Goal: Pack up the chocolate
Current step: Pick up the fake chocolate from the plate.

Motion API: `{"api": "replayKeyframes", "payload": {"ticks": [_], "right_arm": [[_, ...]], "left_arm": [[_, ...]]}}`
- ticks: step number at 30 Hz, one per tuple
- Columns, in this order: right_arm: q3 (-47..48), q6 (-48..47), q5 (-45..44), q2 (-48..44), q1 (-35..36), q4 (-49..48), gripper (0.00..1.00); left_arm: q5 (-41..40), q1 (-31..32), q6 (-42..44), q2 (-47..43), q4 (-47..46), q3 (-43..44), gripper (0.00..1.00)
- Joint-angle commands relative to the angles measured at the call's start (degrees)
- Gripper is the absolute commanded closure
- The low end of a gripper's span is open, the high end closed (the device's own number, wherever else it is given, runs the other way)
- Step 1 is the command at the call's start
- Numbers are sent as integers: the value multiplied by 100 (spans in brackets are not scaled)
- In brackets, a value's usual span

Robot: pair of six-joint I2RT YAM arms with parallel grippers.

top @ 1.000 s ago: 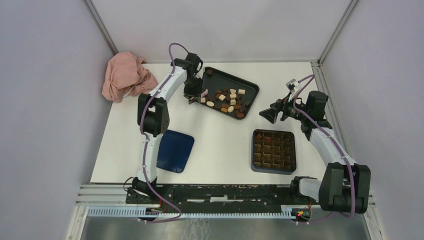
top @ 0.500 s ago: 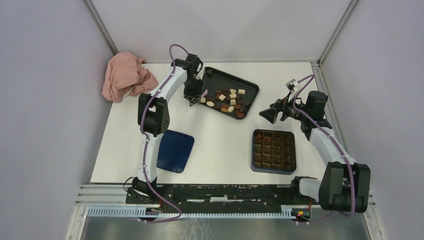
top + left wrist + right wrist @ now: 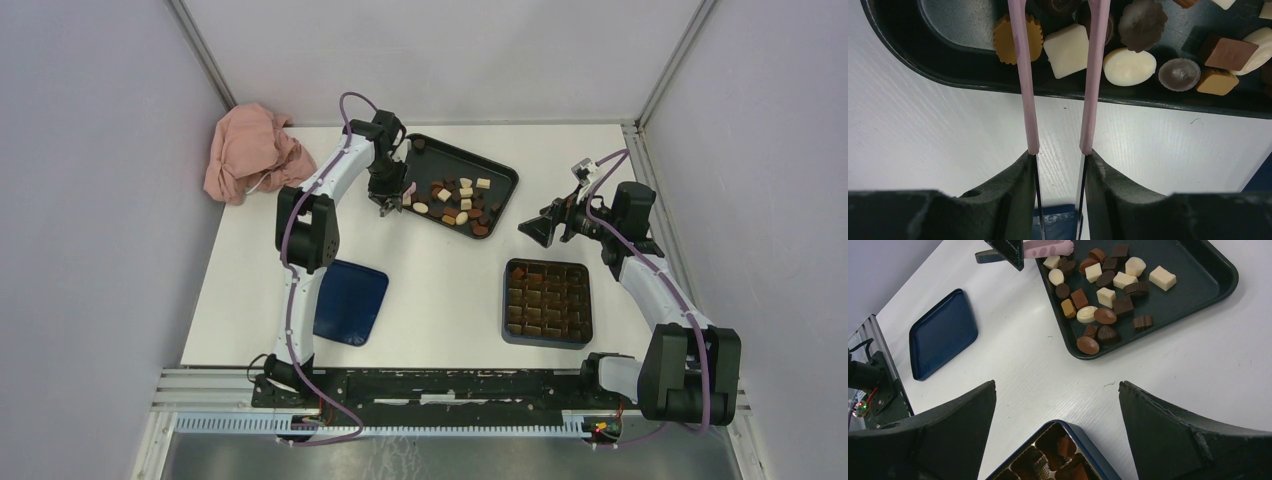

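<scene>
Chocolate (image 3: 1106, 296) scattered in dark tray (image 3: 1193, 265) near far edge of counter (image 3: 440, 280); left jaws pinching pink tongs (image 3: 1024, 75) straddling a white square piece (image 3: 1066, 44); right jaws spread wide, empty.

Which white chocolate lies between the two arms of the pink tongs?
The square white one; the oval white one beside it lies outside the tongs.

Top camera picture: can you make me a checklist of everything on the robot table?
Surface: white table.
Job's things: chocolates loose in black tray; more in blue box; box lid lies apart.
Clutter: pink cloth at far left corner.
Grippers: left gripper shut on pink tongs at the tray; right gripper open, empty.
Cables: purple cables run along both arms.
Surroundings: grey walls, metal rail at near edge.
</scene>
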State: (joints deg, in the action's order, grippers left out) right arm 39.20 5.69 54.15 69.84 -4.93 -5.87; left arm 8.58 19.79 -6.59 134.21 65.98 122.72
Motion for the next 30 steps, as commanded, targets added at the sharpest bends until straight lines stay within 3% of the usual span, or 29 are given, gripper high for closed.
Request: {"api": "replayKeyframes", "payload": {"ticks": [1,11,30], "right_arm": [[228,-60,146,-54,-17,-143,2],[231,-58,148,-65,-17,-134,2],[246,-68,157,-58,-43,-125,2]], "left_arm": [[-58,-4,334,-169,114,179,57],[9,-3,304,-47,193,446,68],[262,-7,121,-273,-383,432,73]]}}
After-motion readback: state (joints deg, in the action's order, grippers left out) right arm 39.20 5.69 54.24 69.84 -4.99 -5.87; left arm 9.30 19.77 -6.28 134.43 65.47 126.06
